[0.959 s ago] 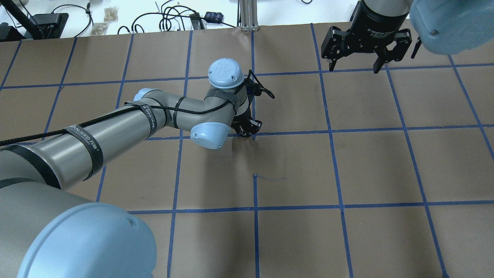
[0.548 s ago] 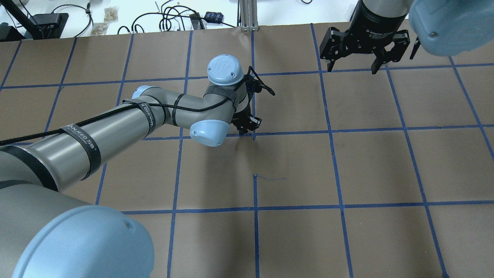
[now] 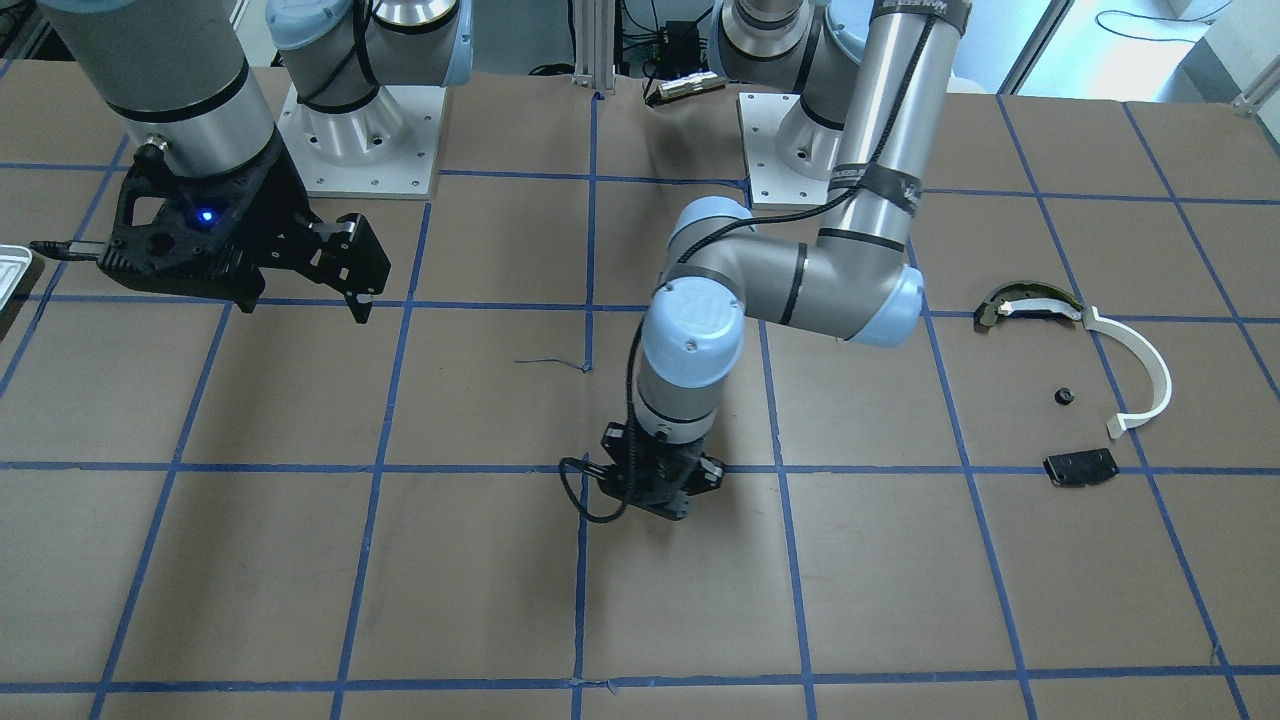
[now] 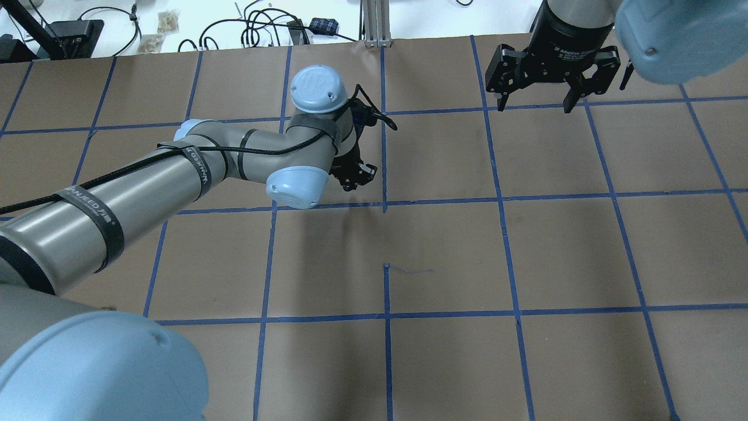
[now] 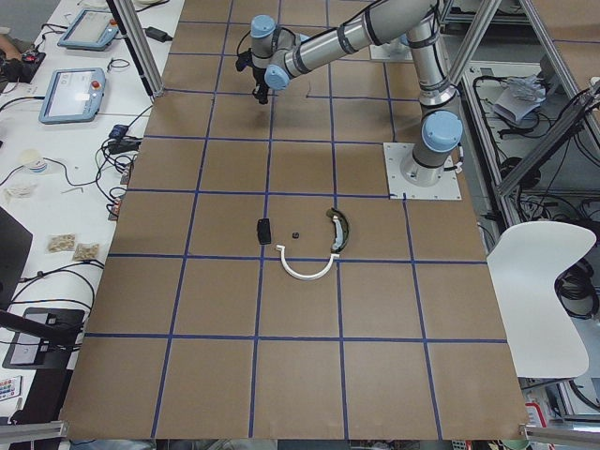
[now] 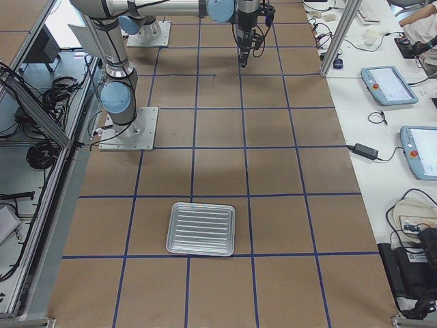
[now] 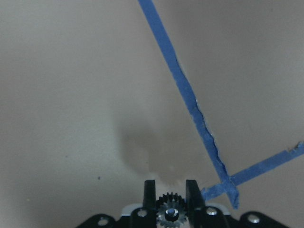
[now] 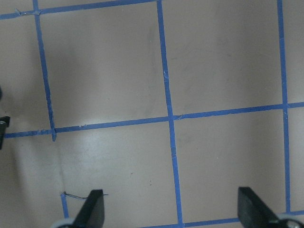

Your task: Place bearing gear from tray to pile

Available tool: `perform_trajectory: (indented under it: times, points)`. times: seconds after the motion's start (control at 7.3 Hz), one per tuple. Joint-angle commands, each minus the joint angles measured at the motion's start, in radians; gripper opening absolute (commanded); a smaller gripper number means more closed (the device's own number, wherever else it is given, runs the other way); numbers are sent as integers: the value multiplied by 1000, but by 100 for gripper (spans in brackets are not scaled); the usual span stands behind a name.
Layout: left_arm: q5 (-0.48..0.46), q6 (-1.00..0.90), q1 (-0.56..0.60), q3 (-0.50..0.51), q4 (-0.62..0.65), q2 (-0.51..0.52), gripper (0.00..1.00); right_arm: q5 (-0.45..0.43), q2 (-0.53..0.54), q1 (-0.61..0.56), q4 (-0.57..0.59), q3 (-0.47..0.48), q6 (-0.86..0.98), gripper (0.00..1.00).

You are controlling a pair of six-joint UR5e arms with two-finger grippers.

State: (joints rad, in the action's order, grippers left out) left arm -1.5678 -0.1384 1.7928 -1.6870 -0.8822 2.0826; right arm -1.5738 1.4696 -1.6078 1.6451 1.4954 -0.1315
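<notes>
A: Where's the gear (image 7: 170, 213)?

B: Clamped between the two fingers (image 7: 150, 190) of the left gripper (image 7: 171, 187). Its teeth show in the gap in the wrist view. That gripper points straight down and hangs a little above the table (image 7: 71, 95), with a crossing of blue tape (image 7: 190, 99) just off its tip.

A: And the pile (image 5: 300, 239)?

B: Well apart from it, out to that gripper's left. It has a white arc (image 3: 1150, 365), a dark curved piece (image 3: 1020, 305) at one end of the arc, touching or nearly so, a flat black plate (image 3: 1080, 467) and a small dark bit (image 3: 1063, 396) between them. None of it is near the fingers.

A: The tray (image 6: 201, 229)?

B: On the opposite side, far to that gripper's right and past the right gripper (image 4: 534, 106). It lies flat on the table.

A: What's the right one doing?

B: Its jaws are spread wide with nothing between them. It hangs over the table, well apart from the left gripper.
</notes>
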Motion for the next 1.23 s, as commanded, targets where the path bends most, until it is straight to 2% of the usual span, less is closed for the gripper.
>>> perform_trajectory:
  times: [0.0,0.14,0.27,0.55,0.68,0.82,1.1]
  points:
    - [-64,-181,-184,-5,-130,-64,0,17,-59,0,8,-13,-17,100]
    - [-130,-248,-293,-8,-147,-78,0,-6,-84,5,-19,-35,-14,100]
    - [-136,-285,-393,-20,-170,-90,0,-9,-74,8,-56,-49,-13,100]
    - [-143,-346,-530,-65,-187,-114,0,12,-69,12,-39,-53,-8,100]
    - [-147,-437,-600,-86,-188,-128,0,18,-72,12,-3,-72,-4,100]
    - [-184,-492,-681,-108,-192,-139,0,20,-71,8,-4,-75,-8,100]
    - [-184,-578,-786,-163,-189,-145,0,18,-69,2,11,-73,-2,100]
